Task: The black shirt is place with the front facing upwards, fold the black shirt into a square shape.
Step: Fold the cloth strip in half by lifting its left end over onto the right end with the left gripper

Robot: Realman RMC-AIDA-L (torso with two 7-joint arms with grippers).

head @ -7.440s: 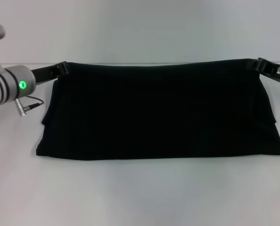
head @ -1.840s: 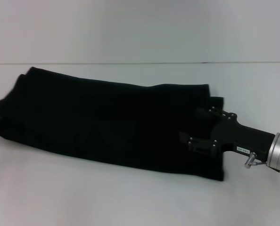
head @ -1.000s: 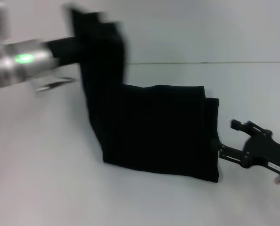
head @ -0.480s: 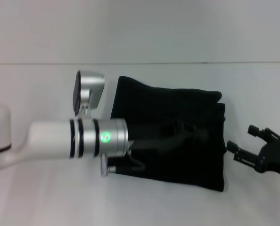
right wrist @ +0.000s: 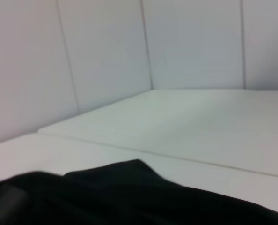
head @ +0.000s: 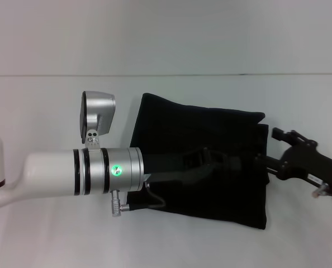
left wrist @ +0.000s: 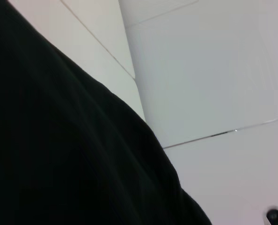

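Observation:
The black shirt lies folded on the white table as a rough square, right of centre in the head view. Its lettering is hidden. My left arm reaches in from the left, and its left gripper rests low over the middle of the folded cloth, black against black. My right gripper is open at the shirt's right edge, with one finger tip at the hem. Black cloth of the shirt fills the lower left of the left wrist view. The right wrist view shows the shirt's edge close by.
The bare white table stretches around the shirt, with a white wall behind it. The left arm's white and silver forearm crosses the table's left half, covering the shirt's lower left corner.
The left gripper carried the shirt's left end up and over onto its right half. In the last half second the right gripper moved left to the shirt's edge and the left arm shifted slightly.

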